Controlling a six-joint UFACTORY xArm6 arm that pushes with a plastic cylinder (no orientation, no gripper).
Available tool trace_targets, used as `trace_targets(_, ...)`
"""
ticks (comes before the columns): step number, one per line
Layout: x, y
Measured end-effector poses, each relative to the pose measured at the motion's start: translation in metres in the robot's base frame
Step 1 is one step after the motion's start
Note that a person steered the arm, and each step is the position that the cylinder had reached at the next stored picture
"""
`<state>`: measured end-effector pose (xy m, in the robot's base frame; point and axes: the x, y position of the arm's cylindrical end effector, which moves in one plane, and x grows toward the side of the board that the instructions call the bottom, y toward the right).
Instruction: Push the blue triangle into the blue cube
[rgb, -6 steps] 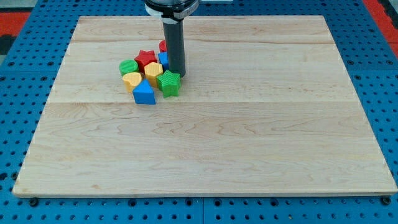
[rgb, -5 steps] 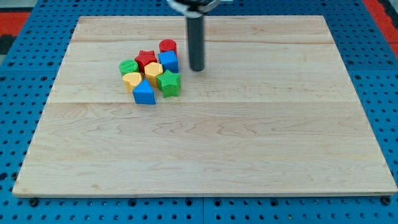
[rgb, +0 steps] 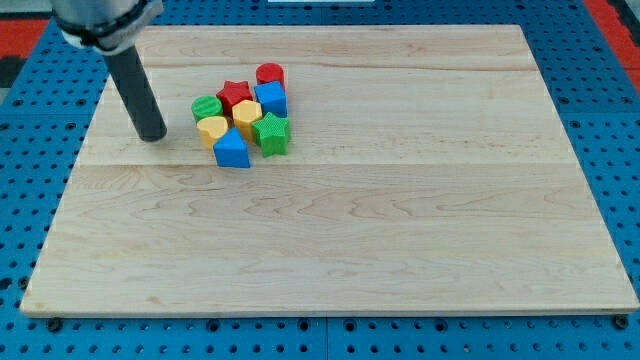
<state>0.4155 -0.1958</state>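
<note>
Pale wooden tabletop (rgb: 400, 230); no fingers, only my tip (rgb: 154, 137), left of the cluster. Yellow hexagon (rgb: 246, 113) separates blue triangle (rgb: 231, 150) from blue cube (rgb: 271, 98), so pushing risks scattering neighbours.

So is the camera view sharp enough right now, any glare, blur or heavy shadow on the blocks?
Camera view: even lighting, no glare on the wooden board; blue triangle and blue cube crisp, shadows faint; my tip sharp, standing apart at the cluster's left; the rod's top is slightly soft.
</note>
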Motion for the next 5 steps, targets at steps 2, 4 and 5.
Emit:
trace_targets(2, 0.039, 0.117)
trace_targets(4, 0.014, 0.093)
trace_targets(5, -0.004, 0.068)
